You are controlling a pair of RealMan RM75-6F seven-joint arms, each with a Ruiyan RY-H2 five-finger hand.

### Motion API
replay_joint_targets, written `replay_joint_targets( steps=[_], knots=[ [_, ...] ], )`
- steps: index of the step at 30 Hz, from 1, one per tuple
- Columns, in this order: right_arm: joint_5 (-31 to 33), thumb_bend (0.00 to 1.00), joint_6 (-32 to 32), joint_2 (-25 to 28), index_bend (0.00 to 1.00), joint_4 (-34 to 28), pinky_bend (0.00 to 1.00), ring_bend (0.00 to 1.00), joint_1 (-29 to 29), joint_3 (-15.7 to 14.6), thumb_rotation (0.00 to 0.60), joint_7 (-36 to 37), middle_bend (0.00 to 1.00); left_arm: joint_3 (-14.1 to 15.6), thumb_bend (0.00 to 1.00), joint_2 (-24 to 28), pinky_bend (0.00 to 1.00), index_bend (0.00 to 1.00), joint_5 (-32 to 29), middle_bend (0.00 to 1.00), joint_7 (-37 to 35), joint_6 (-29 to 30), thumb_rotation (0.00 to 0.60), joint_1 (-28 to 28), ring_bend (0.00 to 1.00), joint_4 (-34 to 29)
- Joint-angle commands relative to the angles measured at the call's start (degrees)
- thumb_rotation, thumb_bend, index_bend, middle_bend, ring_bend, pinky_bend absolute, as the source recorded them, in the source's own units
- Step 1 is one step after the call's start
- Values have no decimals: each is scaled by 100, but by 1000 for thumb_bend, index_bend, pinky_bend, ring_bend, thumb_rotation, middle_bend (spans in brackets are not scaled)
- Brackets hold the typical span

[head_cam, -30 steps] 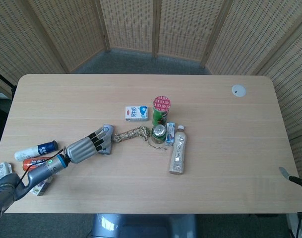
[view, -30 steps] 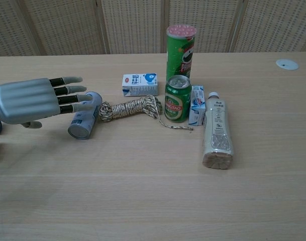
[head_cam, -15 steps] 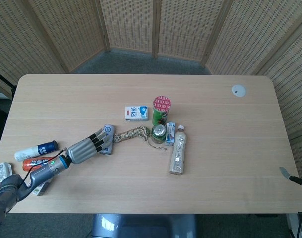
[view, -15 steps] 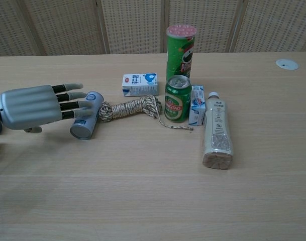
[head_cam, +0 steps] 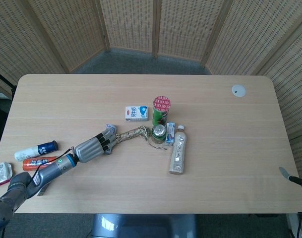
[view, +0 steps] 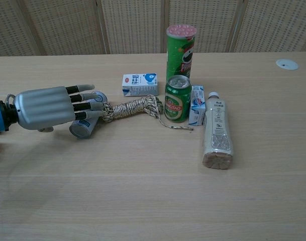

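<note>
— What is the left hand (view: 52, 106) over?
— A small silver can (view: 84, 128) lying on its side beside the rope bundle (view: 132, 107); fingers spread flat, gripping nothing.

A tall green cardboard crisp tube with a pink lid (view: 181, 47) stands upright near the middle of the pale wooden counter (view: 142, 201). Just in front of it stands a green drink can (view: 177, 98), and beside that a small blue-and-white carton (view: 197, 104). A white plastic bottle with beige contents (view: 216, 131) lies on its side next to the carton. A small white-and-blue milk box (view: 139, 84) lies left of the tube. A white round disc (view: 286, 64) sits far off by the counter's edge.
</note>
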Motion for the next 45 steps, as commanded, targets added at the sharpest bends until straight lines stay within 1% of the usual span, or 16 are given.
replay_joint_targets(
  steps=[1,10,17,23,27,30,32,34,35,36,39,42,45],
  knots=[
    [5,0,-8,7,0,4,0,0,0,-1,572,9,0,-25,0,-48,0,0,-18,0,56,-50,600,-55,0,-14],
    [0,0,-35,47,0,9,0,0,-3,-8,573,91,0,-51,0,-257,0,0,-40,0,241,-259,600,-228,0,-41],
    [20,0,-70,83,0,33,0,0,-7,-4,573,190,0,4,0,-308,0,0,-75,0,303,-421,600,-206,0,5],
    [3,0,-77,90,0,29,0,0,-4,-16,574,196,0,-101,0,-307,0,1,-262,0,420,-614,600,-175,0,-14],
    [-24,0,-90,75,0,19,0,0,7,-41,572,149,0,-139,0,-307,0,37,-326,0,560,-679,600,-170,0,-37],
    [-36,0,-99,72,0,18,0,0,14,-52,573,132,0,-167,0,-354,7,105,-365,0,679,-672,600,-141,0,-28],
    [-43,0,-92,69,0,20,0,0,15,-53,571,127,0,-172,0,-400,72,181,-359,12,723,-591,600,-121,0,4],
    [-43,0,-84,68,0,26,0,0,15,-52,573,125,0,-171,0,-448,190,300,-353,105,763,-525,600,-99,30,76],
    [-42,0,-78,67,0,33,0,0,14,-51,571,119,0,-170,0,-468,222,337,-348,146,777,-493,600,-92,55,111],
    [-42,0,-75,65,0,36,0,0,14,-51,569,114,0,-166,0,-484,271,401,-343,204,787,-466,600,-85,112,147],
    [-47,0,-62,62,0,39,0,0,12,-51,571,111,0,-167,0,-530,364,529,-351,319,775,-397,600,-53,243,249],
    [-57,0,-55,63,0,38,0,0,10,-56,570,108,0,-165,3,-552,431,629,-356,420,763,-332,600,-29,358,330],
    [-75,0,-46,63,0,31,0,0,8,-62,570,108,0,-155,22,-532,488,694,-346,489,707,-219,600,-11,430,373]
  ],
)
